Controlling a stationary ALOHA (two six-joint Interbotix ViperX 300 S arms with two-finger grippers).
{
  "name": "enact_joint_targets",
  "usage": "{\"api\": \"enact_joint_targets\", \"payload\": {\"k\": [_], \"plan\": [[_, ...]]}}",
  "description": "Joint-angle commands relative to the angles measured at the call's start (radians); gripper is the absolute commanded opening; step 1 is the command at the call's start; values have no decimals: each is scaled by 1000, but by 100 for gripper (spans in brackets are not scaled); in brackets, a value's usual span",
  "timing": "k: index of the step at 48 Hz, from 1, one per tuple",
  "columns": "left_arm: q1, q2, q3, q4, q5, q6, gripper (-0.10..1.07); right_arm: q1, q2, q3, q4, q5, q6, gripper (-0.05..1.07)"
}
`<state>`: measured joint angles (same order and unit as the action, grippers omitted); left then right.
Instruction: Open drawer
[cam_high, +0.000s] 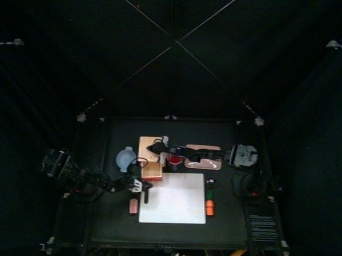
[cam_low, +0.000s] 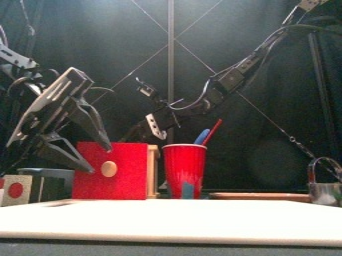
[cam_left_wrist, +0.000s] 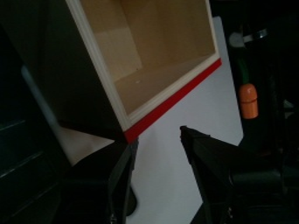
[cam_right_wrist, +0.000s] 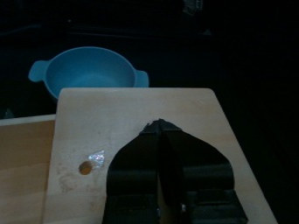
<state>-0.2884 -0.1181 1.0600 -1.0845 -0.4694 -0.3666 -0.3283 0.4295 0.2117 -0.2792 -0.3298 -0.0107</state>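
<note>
Left of the table's centre, at about eleven o'clock from the white sheet (cam_high: 175, 198), your drawer (cam_left_wrist: 152, 52) stands pulled out of its box (cam_high: 151, 163); the left wrist view looks into its pale hollow, edged by a red front. Your left gripper (cam_left_wrist: 160, 171) hangs just off that red front with its jaws spread wide, holding nothing. In the front view it hovers above the red drawer face (cam_low: 118, 170), with a red cup (cam_low: 185, 170) at three o'clock from it. Your right gripper (cam_right_wrist: 163, 140) has its jaws pressed together over the box's wooden top (cam_right_wrist: 135, 131), a blue bowl (cam_right_wrist: 91, 71) beyond.
</note>
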Motion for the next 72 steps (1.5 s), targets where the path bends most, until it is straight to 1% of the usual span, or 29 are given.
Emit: {"api": "enact_joint_targets", "payload": {"k": [1,3,8,12,15,21,24,27,31,34,40,45,46,54,60,66,72], "plan": [[-5,-29,-3,18,25,5,81,5,-34,-15,0,2,2,5],[-5,-43,5,31,43,5,81,5,-37,-15,2,2,2,6],[-5,-110,37,69,84,3,81,17,-54,-15,2,2,2,6],[-5,-178,63,101,100,6,81,34,-81,-14,0,2,-2,5],[-5,-238,81,144,103,8,81,49,-107,-11,-8,2,-3,5],[3,-377,126,299,94,17,80,83,-183,8,-37,2,2,5],[3,-449,149,408,66,32,80,101,-222,28,-44,2,2,6],[5,-502,164,502,40,54,80,120,-273,60,-46,3,6,6],[29,-561,179,612,20,81,80,146,-330,112,-40,2,11,5],[66,-600,189,690,21,104,80,167,-377,161,-34,0,12,5],[114,-632,201,799,25,135,80,215,-489,288,0,-5,14,6],[150,-634,199,884,29,155,80,253,-581,402,40,-5,12,6],[160,-635,198,907,29,158,80,264,-607,436,51,-5,12,6],[212,-634,193,1011,26,163,80,305,-738,607,117,-11,12,6],[233,-634,192,1032,23,160,80,321,-818,683,135,-20,12,6],[239,-634,193,1023,23,158,80,328,-887,738,137,-21,11,6],[241,-632,192,1003,23,160,80,327,-936,776,135,-21,11,6]]}}
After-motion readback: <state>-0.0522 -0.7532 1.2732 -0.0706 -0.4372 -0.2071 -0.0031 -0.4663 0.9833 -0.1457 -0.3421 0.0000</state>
